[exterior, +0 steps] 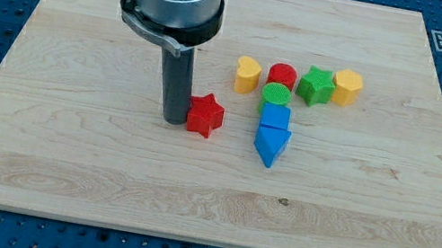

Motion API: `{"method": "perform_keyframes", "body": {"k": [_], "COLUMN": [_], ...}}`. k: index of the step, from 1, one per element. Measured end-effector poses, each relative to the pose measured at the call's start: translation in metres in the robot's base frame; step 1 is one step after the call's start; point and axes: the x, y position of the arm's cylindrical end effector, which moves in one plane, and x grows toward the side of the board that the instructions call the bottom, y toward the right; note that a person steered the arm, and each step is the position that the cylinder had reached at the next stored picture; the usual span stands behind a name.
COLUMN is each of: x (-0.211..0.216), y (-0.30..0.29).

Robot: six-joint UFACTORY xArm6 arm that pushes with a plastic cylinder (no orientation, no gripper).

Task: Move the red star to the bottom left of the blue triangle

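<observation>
Nearest the view's bottom, the blue triangle (271, 145) points down on the table (56, 177), with a blue block (274, 116) and green disc (276, 96) stacked in a line above it. The red star (204, 115) sits to the triangle's left, slightly higher. The tip (173, 119) touches the star's left side, so a push from there would likely drive it rightward, not down. There is no pincer, only the rod. Other blocks cluster further up.

We count seven blocks on one board (61, 151): two red (204, 115), two blue (271, 145), two yellow (248, 74), two green (315, 85)—eight, in fact.

Hmm, let us state it plainly: eight blocks in all.
</observation>
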Motion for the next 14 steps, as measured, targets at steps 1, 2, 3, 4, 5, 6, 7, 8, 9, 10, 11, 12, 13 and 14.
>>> {"method": "perform_keyframes", "body": {"k": [1,2,3,4,5,6,7,8,9,10,11,12,13,14], "x": [-0.02,-0.037,-0.037,-0.029,-0.029,-0.029,-0.029,-0.032,-0.044,-0.045,-0.046,-0.046,-0.043,-0.037], "y": [-0.007,-0.008,-0.007,0.011,0.012,0.012,0.012,0.012,0.012,0.012,0.012,0.012,0.012,0.018]}}
